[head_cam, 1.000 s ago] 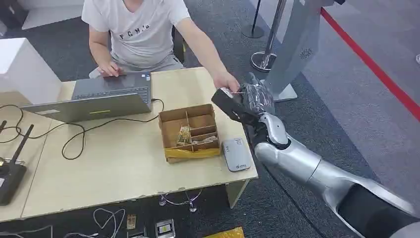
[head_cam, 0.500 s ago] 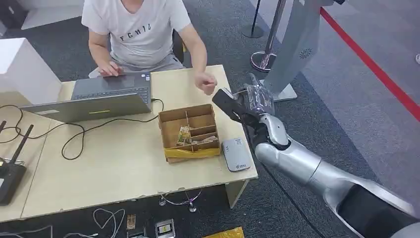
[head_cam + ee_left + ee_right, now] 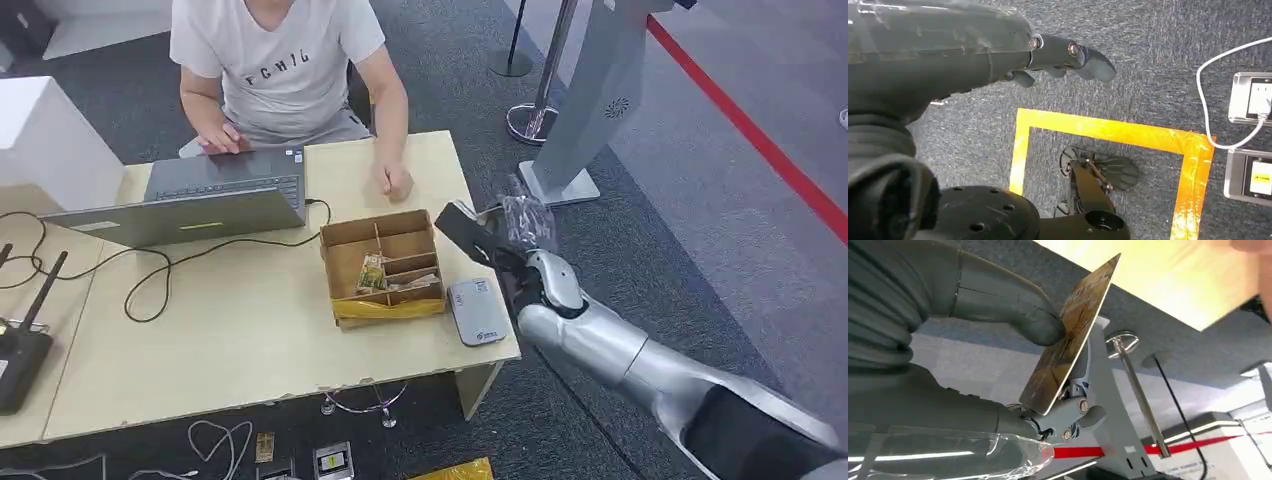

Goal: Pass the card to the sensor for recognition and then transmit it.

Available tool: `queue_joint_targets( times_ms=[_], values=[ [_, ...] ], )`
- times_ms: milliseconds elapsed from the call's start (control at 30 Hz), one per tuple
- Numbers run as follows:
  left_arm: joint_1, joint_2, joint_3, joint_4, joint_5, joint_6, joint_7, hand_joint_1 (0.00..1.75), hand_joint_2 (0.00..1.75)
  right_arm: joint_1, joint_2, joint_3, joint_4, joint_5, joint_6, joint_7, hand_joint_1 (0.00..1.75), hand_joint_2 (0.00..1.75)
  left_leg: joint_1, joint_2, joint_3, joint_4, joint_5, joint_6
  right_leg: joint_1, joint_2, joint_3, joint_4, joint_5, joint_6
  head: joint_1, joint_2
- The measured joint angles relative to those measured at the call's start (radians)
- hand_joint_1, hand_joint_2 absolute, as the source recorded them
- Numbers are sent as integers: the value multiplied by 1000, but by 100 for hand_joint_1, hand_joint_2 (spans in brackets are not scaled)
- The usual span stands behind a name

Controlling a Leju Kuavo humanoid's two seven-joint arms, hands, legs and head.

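Right hand [image 3: 1013,365] pinches card [image 3: 1070,335] by its faces, off the table's [image 3: 250,340] right edge, near the sensor [image 3: 476,311]; thin, stiff, light, likely slippery; left hand [image 3: 998,55] empty, fingers extended.

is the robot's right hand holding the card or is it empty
Holding it: the right hand pinches the card between thumb and fingers.
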Motion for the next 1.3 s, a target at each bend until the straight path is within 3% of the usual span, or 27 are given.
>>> queue_joint_targets(
  times_ms=[400,1300],
  values=[
    [-2,0,-44,0,43,2,-4,0,0,72,-6,-27,53,-11,-25,18,175,175,0,1,0,0,0,0,0,1,0,0,0,0,0,0],
    [-12,1,-132,-2,114,5,-4,0,0,142,42,-10,117,-38,15,-36,175,175,0,1,0,0,0,0,0,1,0,0,0,0,0,0]
  ],
)
